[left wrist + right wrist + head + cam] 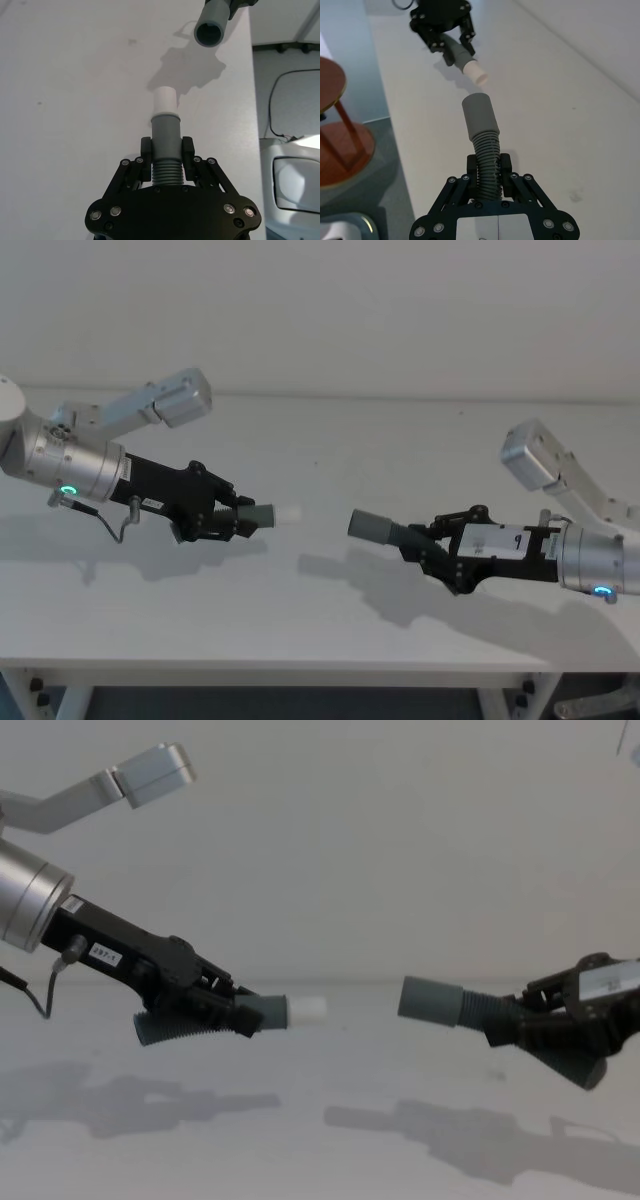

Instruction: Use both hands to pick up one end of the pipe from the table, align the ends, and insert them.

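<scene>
Aligning step. Left hand [238,521] pinching spigot piece [265,515] at 9 o'clock, right hand [418,540] pinching cuff piece [373,527] at 3 o'clock. Both held above tabletop [320,630], with ends facing but apart. Next, probably: square up axes, then close gap.

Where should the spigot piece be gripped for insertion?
On the ribbed body just behind the smooth cuff, fingers from either side, as the left gripper has it now. The ribs should resist slipping, and the cuff and white spigot stick out free toward the right gripper's wider cuff.
</scene>
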